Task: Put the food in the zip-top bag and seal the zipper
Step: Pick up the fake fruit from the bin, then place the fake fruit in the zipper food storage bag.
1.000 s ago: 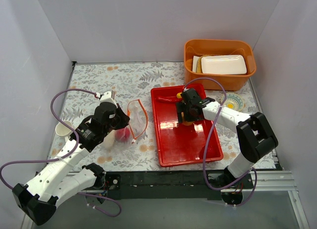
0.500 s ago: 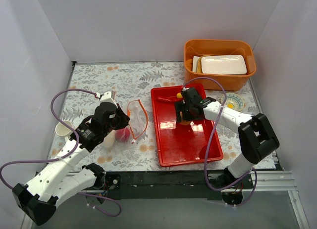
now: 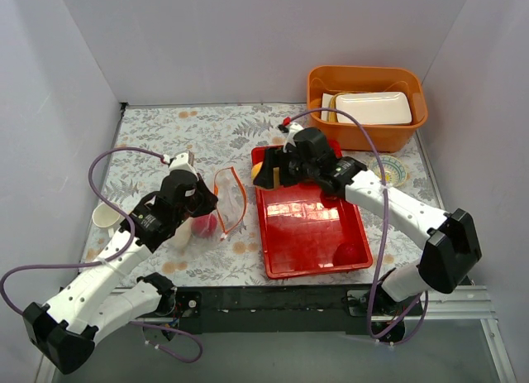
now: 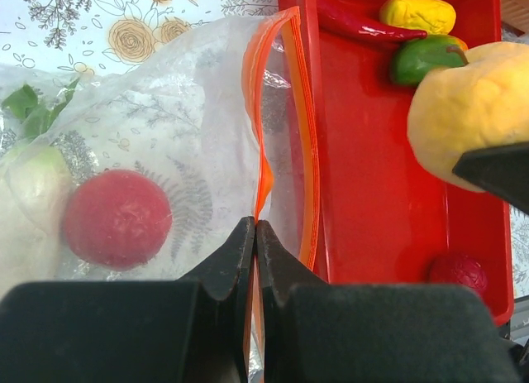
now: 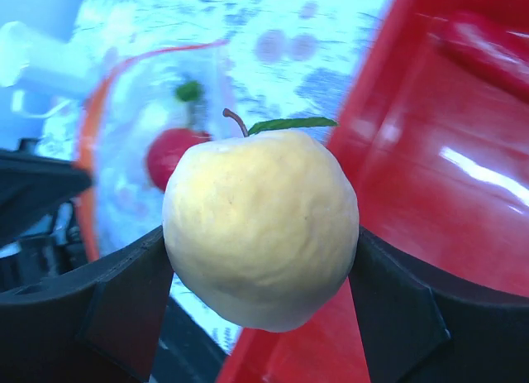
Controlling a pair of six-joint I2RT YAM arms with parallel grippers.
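Bagging step, apple in transit.

The left gripper [image 4: 254, 234] has its fingers together, pinched on the near lip of the bag [image 4: 165, 110]. The zipper [image 4: 307, 151] runs straight ahead of the fingertips as a narrow loop, and its two strips stand only a little apart. Left of these fingers, inside the bag, lie a red ball [image 4: 117, 219] and a pale piece [image 4: 29, 172] with green leaves.

The right gripper [image 5: 260, 267] has its fingers clamped on a yellow apple [image 5: 260, 226], one finger on each flank. The bag mouth lies beyond the apple and left of these fingers. The left rim of the tray [image 3: 306, 226] lies below and to their right.

A chili [image 4: 355, 23], a yellow piece [image 4: 417, 12], a green piece [image 4: 426, 59] and a dark red piece [image 4: 459, 271] lie in the tray, not yet bagged.

Risks, as judged:
- The mouth looks narrow for the apple. If the apple is lowered onto a strip rather than between the two, it would likely fold the mouth shut or drag the lip out of the left pinch.
- The left gripper holds one lip only. The far lip is free and could collapse inward when touched.
- The apple is round and smooth. If released too high or off-centre, it could bounce off the bag and roll onto the table or back into the tray.
- The red ball sits well below the mouth and is unlikely to be knocked out.
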